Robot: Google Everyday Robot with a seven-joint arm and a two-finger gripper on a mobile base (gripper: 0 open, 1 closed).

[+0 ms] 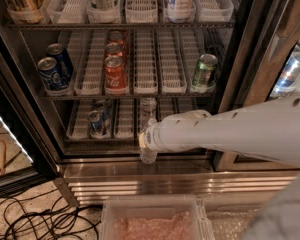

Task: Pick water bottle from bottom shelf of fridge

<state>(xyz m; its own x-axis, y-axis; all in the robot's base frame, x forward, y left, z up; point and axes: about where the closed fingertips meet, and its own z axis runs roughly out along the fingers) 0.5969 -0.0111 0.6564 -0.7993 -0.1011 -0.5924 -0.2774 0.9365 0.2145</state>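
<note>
My gripper (146, 140) is at the end of the white arm, which reaches in from the right to the front edge of the bottom shelf (124, 126) of the fridge (240, 59). It is shut on a small clear water bottle (148, 155). The bottle's lower part hangs below the wrist, over the steel sill in front of the rack. Its upper part is hidden by the wrist. A second clear bottle (148, 106) stands further back in the same lane.
Blue-and-silver cans (96, 122) stand on the bottom shelf to the left. The rack above holds blue cans (50, 73), red cans (114, 73) and a green can (204, 70). A clear bin (150, 219) sits below the ribbed steel base (165, 184). Cables (35, 219) lie at bottom left.
</note>
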